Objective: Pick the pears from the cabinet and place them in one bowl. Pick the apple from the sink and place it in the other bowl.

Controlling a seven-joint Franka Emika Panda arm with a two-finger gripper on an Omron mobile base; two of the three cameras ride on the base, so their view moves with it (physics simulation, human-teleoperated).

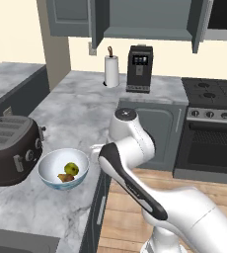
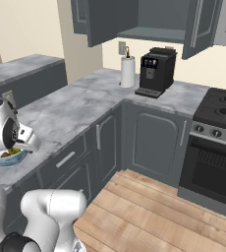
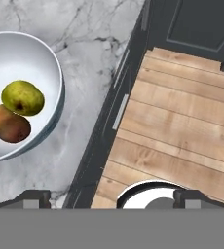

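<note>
The white and pale blue bowl (image 1: pixel 49 165) (image 2: pixel 7 157) (image 3: pixel 46 63) stands near the counter's front edge, beside the toaster. Both pears lie in it and touch each other: the yellow-green one (image 1: pixel 72 168) (image 3: pixel 22 97) and the brownish-red one (image 1: pixel 64 177) (image 3: pixel 11 125). My gripper (image 3: pixel 114 198) hangs open and holds nothing. It is above the counter's edge, just right of the bowl and looking straight down. The cabinet (image 1: pixel 145 22) (image 2: pixel 152 19) stands open high at the back, its shelf bare. The apple and the other bowl are out of view.
A dark toaster (image 1: pixel 12 148) sits left of the bowl. At the back stand a paper towel roll (image 1: pixel 111 70) and a coffee machine (image 1: pixel 139 69). The stove (image 1: pixel 211 94) is to the right, with wooden floor (image 3: pixel 182 121) below. A dark grey patch (image 1: pixel 17 242), perhaps the sink, lies at the near corner.
</note>
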